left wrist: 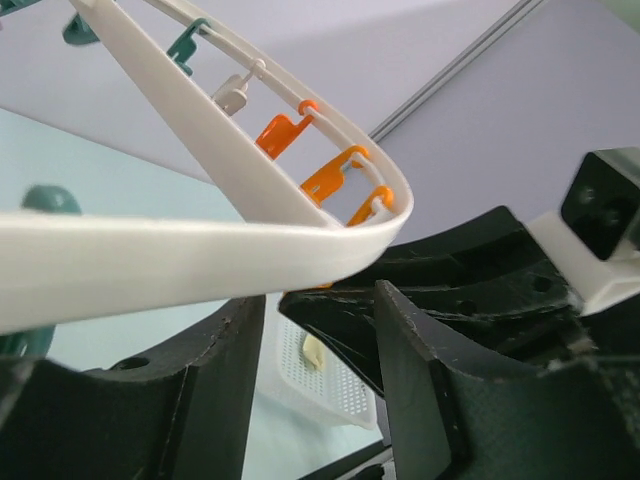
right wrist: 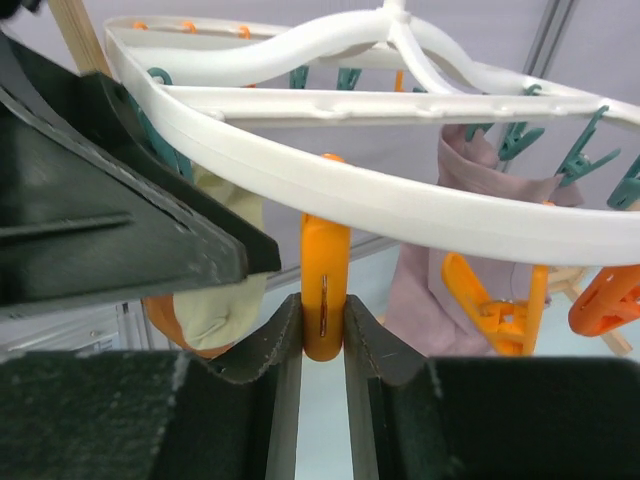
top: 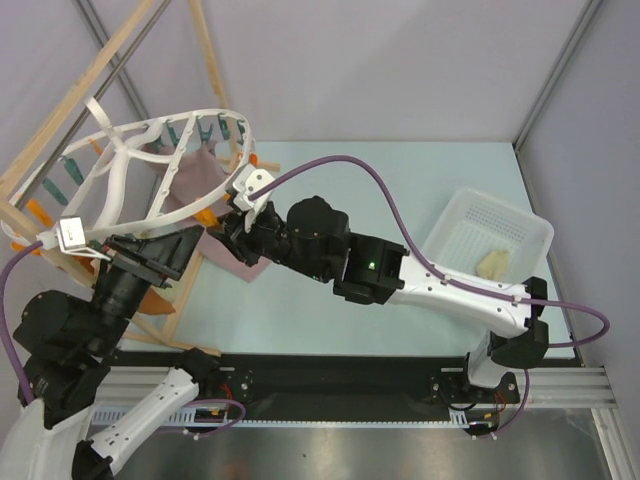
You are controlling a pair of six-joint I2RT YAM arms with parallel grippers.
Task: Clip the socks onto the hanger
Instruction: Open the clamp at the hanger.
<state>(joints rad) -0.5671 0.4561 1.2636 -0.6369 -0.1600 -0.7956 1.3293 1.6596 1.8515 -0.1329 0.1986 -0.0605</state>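
The hanger (top: pixel 128 150), a white oval frame with teal and orange pegs, hangs tilted at the upper left. It also shows in the right wrist view (right wrist: pixel 400 215) and the left wrist view (left wrist: pixel 200 255). My right gripper (right wrist: pixel 323 320) is shut on an orange peg (right wrist: pixel 325 262) that hangs under the rim; it reaches the frame's near side (top: pixel 233 214). My left gripper (left wrist: pixel 320 300) is open just below the rim, nothing between its fingers (left wrist: pixel 215 390). One cream sock (right wrist: pixel 225 290) hangs beside the squeezed peg, its top hidden behind the left gripper. Another sock (top: pixel 492 263) lies in the basket.
A white perforated basket (top: pixel 520 222) stands at the right. A mauve-pink cloth (top: pixel 195 180) hangs from the frame, also in the right wrist view (right wrist: pixel 440 270). A wooden rack (top: pixel 60 110) carries the hanger. An orange-brown cloth (top: pixel 160 300) hangs low on the rack.
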